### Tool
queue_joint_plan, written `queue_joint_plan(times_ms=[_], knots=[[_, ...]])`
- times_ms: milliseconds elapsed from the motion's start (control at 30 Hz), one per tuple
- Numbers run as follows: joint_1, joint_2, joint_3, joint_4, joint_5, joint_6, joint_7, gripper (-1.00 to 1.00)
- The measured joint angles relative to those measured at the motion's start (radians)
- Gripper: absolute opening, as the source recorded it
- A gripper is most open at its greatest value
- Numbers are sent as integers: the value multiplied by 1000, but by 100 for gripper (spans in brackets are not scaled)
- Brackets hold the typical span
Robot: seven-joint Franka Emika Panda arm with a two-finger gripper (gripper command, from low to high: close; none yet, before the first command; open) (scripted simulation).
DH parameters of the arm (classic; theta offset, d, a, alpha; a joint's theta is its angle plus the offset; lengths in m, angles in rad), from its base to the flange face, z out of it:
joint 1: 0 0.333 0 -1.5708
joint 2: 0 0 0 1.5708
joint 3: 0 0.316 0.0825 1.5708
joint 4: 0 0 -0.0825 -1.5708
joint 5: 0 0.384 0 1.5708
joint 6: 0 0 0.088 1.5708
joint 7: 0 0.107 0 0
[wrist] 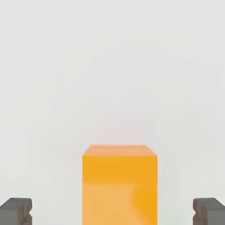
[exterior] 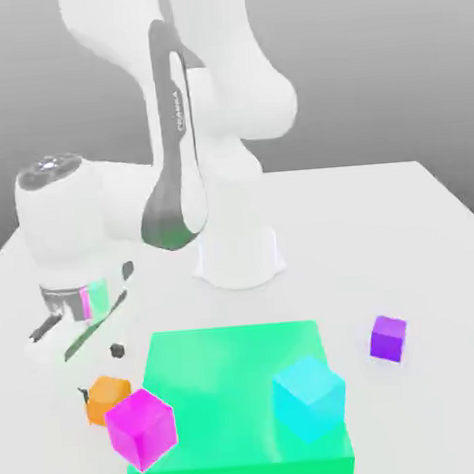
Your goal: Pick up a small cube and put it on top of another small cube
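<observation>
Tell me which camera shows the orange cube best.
The hand view: the orange cube sits large and unobstructed between the open tool's fingertips. In the exterior view it is partly hidden behind the magenta cube.

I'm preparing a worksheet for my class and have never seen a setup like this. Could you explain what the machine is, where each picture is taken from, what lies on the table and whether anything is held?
These are simulator renders of one white robot arm. The exterior view looks at the whole scene from off the arm; the hand view looks out from the arm's hand. On the white table lie a flat green slab, a big cyan cube on the slab, a big magenta cube, a small orange cube and a small dark purple cube. The gripper is open, with the orange cube between its dark fingertips. Nothing is held.
</observation>
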Motion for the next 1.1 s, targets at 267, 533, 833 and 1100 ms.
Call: queue_joint_plan(times_ms=[267, 533, 833, 1100], knots=[[48, 98, -56, 18, -37, 79, 28, -100], [10, -15, -6, -4, 18, -9, -12, -100], [19, -163, 53, 69, 131, -250, -76, -100], [274, -284, 218, 251, 208, -539, 43, -100]])
